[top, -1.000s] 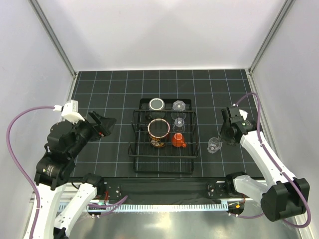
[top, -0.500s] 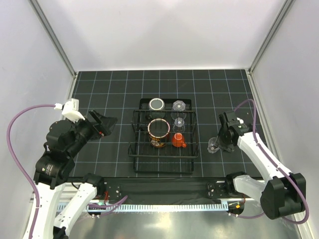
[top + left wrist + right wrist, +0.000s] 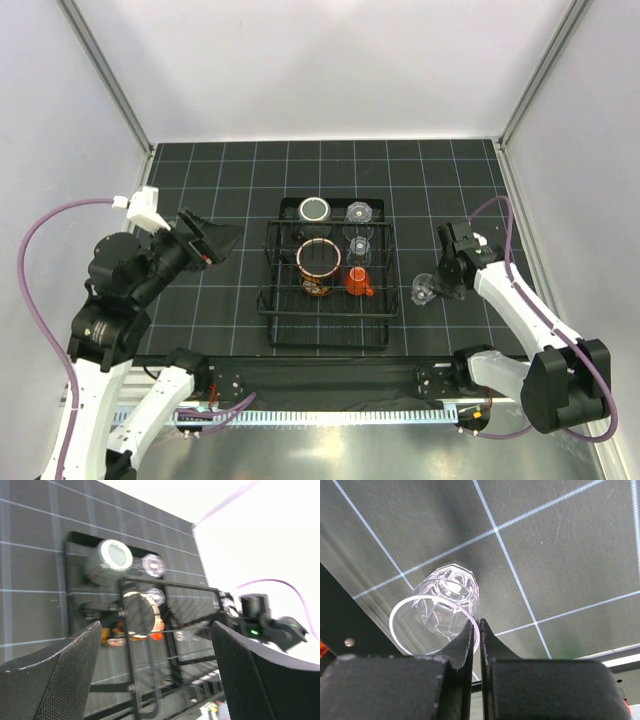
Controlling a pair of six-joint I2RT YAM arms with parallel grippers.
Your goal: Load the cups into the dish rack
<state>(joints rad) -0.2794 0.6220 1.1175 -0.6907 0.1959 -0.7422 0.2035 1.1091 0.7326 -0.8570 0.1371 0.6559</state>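
Right fingers (image 3: pixel 470 647) newly closed on tilted, faceted clear cup (image 3: pixel 437 612).

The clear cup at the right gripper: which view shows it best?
Right wrist view: the clear cup is large, its rim pinched by the shut right gripper. The top view shows it tiny; the left wrist, a blur.

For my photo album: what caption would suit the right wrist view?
Right gripper pinching the rim of a tilted clear cup over the gridded table.
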